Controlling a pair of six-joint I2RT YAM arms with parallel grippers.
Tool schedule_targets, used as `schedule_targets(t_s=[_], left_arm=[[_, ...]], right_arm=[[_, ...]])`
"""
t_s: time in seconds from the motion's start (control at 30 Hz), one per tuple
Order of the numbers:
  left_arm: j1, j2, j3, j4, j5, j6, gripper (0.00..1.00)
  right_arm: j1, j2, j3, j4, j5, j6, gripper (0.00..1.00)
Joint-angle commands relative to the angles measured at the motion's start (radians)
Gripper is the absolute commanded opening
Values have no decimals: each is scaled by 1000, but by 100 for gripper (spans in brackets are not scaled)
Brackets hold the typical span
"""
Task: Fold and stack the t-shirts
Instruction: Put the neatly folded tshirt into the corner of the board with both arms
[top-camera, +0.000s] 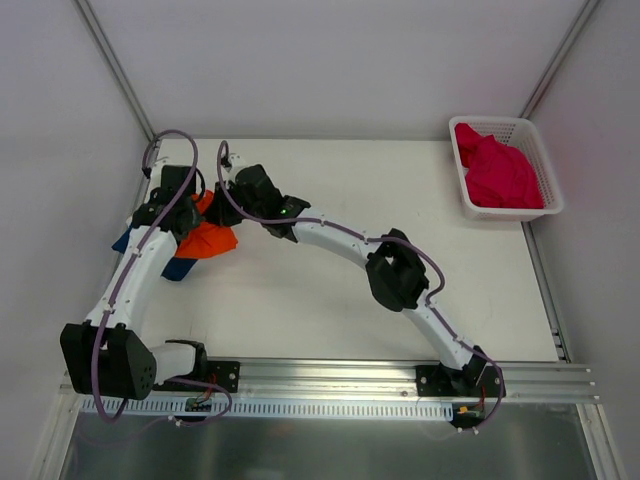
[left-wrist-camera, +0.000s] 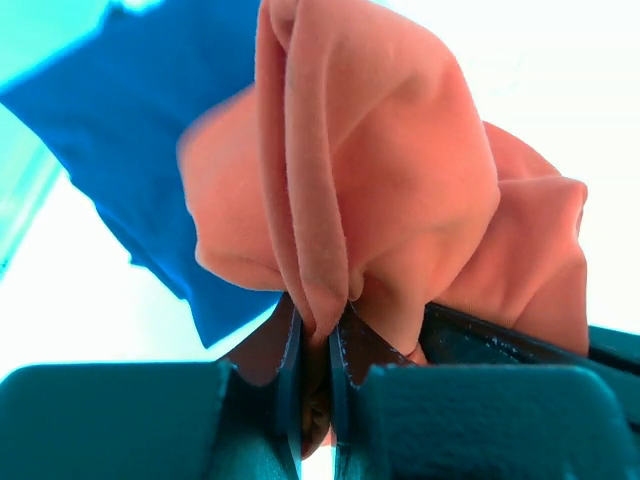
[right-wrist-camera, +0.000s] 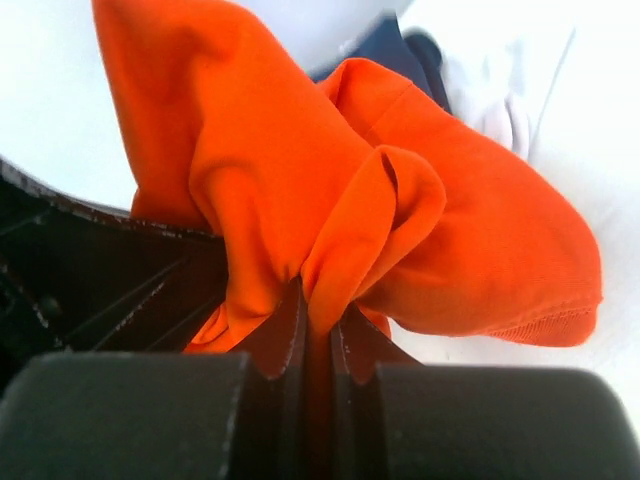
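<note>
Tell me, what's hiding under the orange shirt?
A navy blue shirt lies under the orange shirt, its edges poking out. Its middle is covered by the orange cloth and the left arm.

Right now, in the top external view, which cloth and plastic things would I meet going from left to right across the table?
Navy blue cloth t-shirt → bright orange cloth t-shirt → white plastic mesh basket, with the magenta pink cloth t-shirt lying inside it.
</note>
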Motion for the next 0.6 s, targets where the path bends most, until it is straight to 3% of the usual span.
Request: schedule_targets(t_s=[0.0,0.2,0.57], left_arm=[[33,14,171,95,10,56,0],[82,79,308,60,19,104,0],[137,102,207,46,-96,27,0]], right_arm=[[23,-7,114,-49,-50,-7,1],[9,76,274,-110,-80,10,3],[-21,275,368,-100,-199,107,4]])
